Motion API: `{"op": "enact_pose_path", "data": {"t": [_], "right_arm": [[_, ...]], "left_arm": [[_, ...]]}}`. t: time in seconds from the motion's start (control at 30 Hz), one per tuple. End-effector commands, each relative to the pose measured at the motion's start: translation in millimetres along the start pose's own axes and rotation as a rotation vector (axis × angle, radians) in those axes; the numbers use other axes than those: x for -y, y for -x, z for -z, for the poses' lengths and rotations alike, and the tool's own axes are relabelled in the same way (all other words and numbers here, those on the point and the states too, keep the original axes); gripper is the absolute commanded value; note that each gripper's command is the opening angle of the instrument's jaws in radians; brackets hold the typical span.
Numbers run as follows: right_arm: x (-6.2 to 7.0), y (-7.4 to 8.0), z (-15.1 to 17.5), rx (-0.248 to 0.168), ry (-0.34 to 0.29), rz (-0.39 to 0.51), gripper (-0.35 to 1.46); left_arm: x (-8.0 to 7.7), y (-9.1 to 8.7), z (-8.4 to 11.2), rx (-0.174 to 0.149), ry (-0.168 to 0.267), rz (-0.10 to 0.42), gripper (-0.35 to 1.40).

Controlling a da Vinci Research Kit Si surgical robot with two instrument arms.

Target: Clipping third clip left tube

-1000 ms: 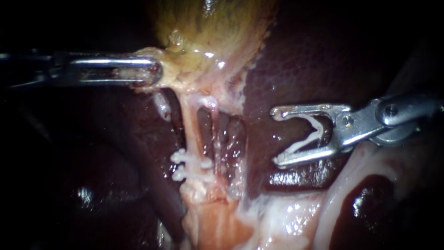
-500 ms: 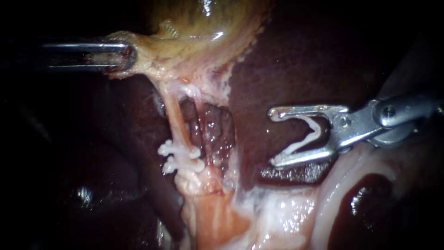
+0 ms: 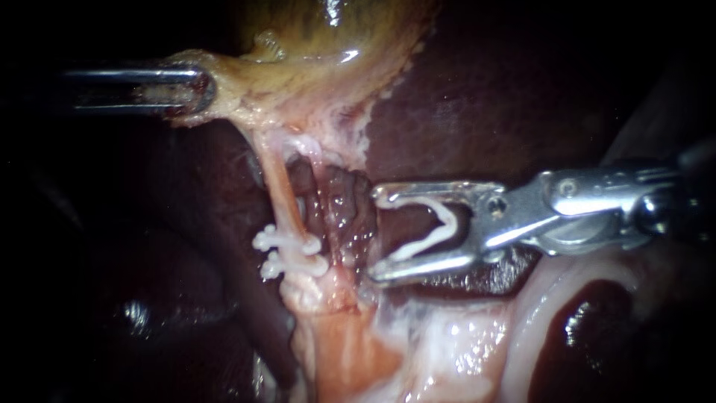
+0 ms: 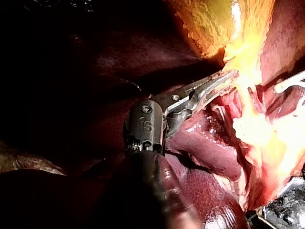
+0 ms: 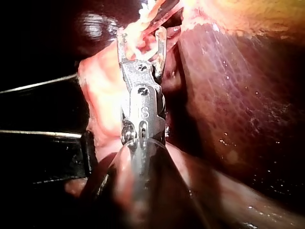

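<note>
Already two clips [image 3: 289,252] sit on the left tube [image 3: 280,190]. Our right instrument [image 3: 375,234] carries the third clip [image 3: 438,226] in spread jaws, near the tube, not yet around it. Our left instrument [image 3: 200,88] pinches the gallbladder [image 3: 335,45], jaws closed on it.

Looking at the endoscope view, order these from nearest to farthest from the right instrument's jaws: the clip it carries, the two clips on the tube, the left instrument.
1. Carried clip: between the right instrument's jaws.
2. Two clips on the tube: ahead of the jaws, toward the left.
3. Left instrument: far upper left, holding the gallbladder's edge.
</note>
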Motion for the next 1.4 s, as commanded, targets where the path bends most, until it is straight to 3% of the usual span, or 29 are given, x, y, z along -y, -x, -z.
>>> {"op": "enact_pose_path", "data": {"t": [0.03,0.4,0.8,1.03,1.2,1.4], "right_arm": [[0.0,0.0,-0.5,-0.001,-0.001,-0.003,0.5],[-0.8,0.8,-4.4,-0.012,-0.015,-0.065,0.5],[-4.1,2.6,-6.2,-0.01,0.001,-0.111,0.5],[-5.3,1.9,-8.5,-0.018,0.015,-0.115,0.5],[-6.1,1.0,-10.2,-0.057,0.004,-0.118,0.5],[-5.9,-0.4,-10.6,-0.108,-0.028,-0.126,0.5]], "left_arm": [[0.0,0.0,0.0,0.0,-0.001,0.0,-0.35],[-0.2,0.0,-0.2,-0.001,-0.003,0.0,-0.35],[-0.5,0.0,-0.4,-0.002,-0.005,0.001,-0.35],[-0.6,0.1,-0.6,-0.003,-0.006,0.0,-0.35],[-0.6,0.1,-0.7,-0.003,-0.007,0.0,-0.35],[-0.6,0.1,-0.7,-0.003,-0.007,0.0,-0.35]]}}
